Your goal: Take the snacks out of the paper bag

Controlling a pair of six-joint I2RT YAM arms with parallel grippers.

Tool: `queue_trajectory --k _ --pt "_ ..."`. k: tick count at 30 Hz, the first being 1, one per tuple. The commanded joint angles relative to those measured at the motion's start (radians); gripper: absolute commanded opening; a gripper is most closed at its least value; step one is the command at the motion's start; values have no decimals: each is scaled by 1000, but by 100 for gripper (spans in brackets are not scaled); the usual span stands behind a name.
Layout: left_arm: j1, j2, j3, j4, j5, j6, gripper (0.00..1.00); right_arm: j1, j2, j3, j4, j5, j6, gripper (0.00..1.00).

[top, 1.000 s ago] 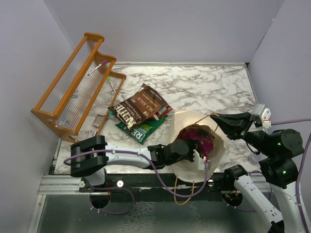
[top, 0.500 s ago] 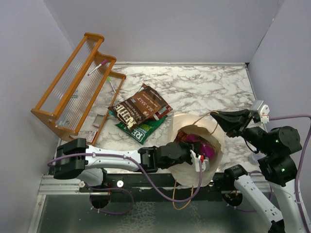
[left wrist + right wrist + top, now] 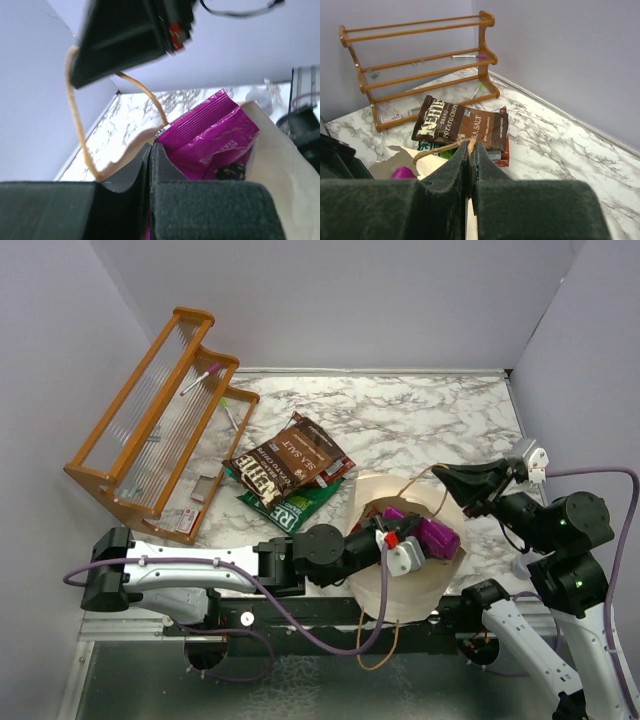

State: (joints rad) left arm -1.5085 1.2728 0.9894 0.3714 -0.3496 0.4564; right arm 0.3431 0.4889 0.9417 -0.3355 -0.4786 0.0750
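— Two pincers, both clamped?
— Yes. The left pincer (image 3: 150, 152) grips the magenta packet (image 3: 215, 135) by its edge, at the mouth of the paper bag (image 3: 400, 592). The right pincer (image 3: 471, 150) pinches the bag's cord handle (image 3: 437, 151).
— Where does the bag stand?
— Upright at the near edge of the worktop (image 3: 420, 420), mouth open.
— Other snacks?
— Brown packets (image 3: 285, 465) overlap a green packet (image 3: 297, 510) on the worktop, between the bag and the wooden rack (image 3: 150, 420).
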Motion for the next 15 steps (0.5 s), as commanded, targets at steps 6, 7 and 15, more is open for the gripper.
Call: queue_trajectory --k 6,7,15 --pt "-8 -86 195 -33 -156 -163 0 0 1 15 -39 220 40 2" --pt "-8 -80 219 -53 -181 -169 0 0 2 17 -39 244 47 2" --pt "-7 62 358 -262 -256 -208 0 0 -3 23 -27 240 83 2"
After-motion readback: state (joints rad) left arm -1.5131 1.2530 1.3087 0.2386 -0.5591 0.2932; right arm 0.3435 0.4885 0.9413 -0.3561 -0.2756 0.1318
